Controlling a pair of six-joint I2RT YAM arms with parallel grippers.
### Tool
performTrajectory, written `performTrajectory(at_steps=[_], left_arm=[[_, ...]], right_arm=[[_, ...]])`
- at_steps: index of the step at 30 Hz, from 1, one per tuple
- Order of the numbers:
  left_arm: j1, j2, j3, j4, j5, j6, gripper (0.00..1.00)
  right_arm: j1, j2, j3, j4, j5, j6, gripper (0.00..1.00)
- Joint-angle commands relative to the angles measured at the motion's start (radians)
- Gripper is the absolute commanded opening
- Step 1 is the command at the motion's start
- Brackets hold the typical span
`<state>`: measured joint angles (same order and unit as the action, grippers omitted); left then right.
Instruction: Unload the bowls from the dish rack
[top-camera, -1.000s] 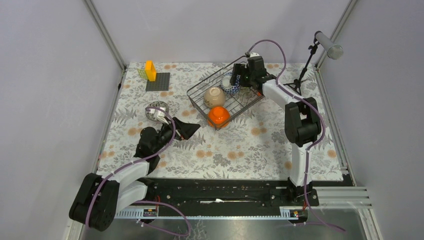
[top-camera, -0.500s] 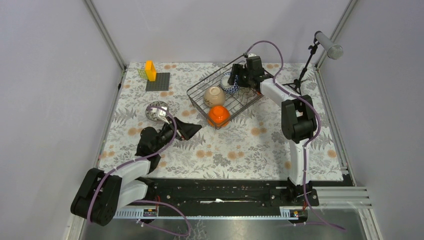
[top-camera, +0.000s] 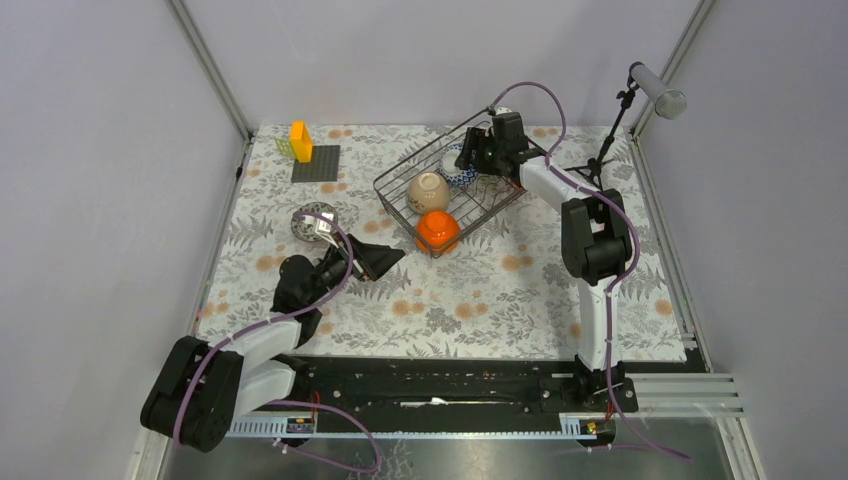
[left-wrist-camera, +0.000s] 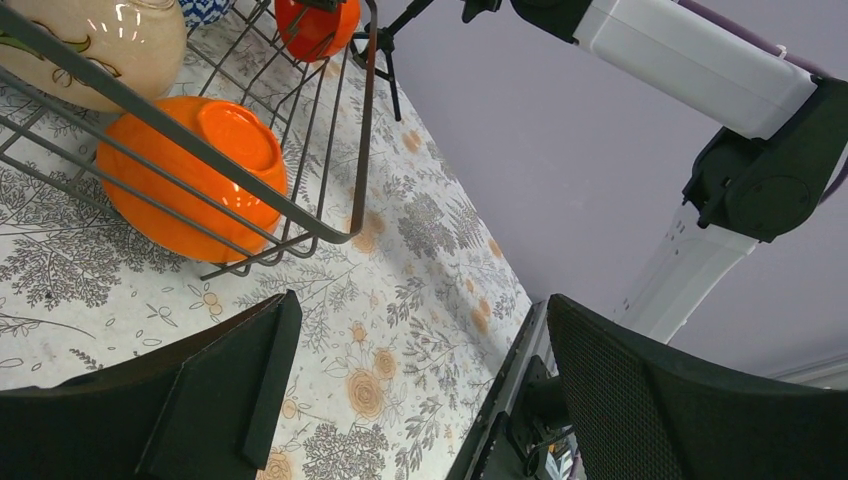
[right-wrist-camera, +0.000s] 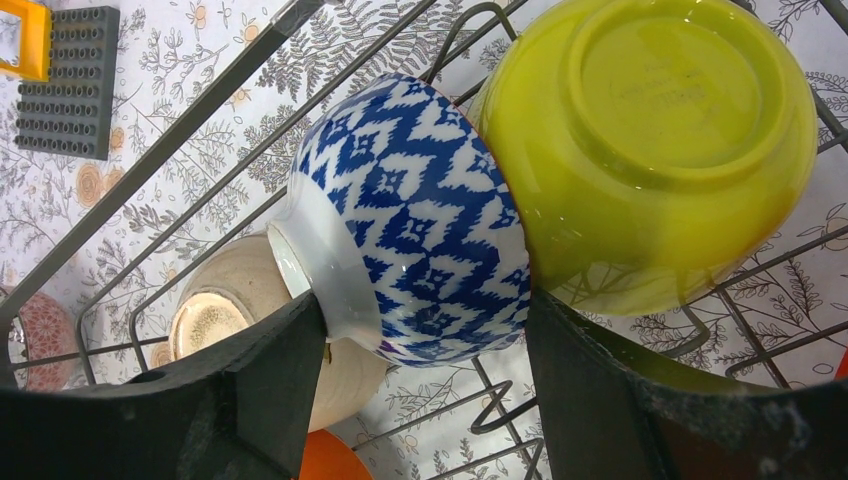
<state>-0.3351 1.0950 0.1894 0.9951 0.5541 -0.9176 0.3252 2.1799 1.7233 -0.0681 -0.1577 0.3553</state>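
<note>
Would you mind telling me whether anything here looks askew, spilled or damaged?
Nothing looks spilled or broken. The dish rack sits at an angle on the table, and inside it the blue-white bowl lies on its side, while the yellow-green bowl shows its base.

The yellow-green bowl and rack wires crowd the blue-white bowl.

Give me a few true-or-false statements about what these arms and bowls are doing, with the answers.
1. The right gripper straddles the blue-white bowl. True.
2. The left gripper holds a bowl. False: it is open and empty; the nearest orange bowl lies in the dish rack.
3. The yellow-green bowl lies beside the blue-white bowl. True.
4. The pink patterned bowl is in the dish rack. False: it stands on the table, outside it.
</note>
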Motion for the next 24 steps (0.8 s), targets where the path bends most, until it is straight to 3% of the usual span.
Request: performTrajectory(at_steps=[1, 6, 24], left_arm=[[-0.005, 0.006, -0.001, 0.087, 0.026, 0.008, 0.99], [-0.005, -0.007, -0.012, 0.106, 0.031, 0.026, 0.99], [-0.004, 0.004, -0.001, 0.089, 0.009, 0.047, 0.98]], right_arm=[[-0.002, -0.027, 0.013, 0.096, -0.027, 0.005, 0.52], [-0.002, -0.093, -0.026, 0.126, -0.082, 0.022, 0.46], [-0.002, -0.373, -0.215, 0.125, -0.137, 0.028, 0.47]])
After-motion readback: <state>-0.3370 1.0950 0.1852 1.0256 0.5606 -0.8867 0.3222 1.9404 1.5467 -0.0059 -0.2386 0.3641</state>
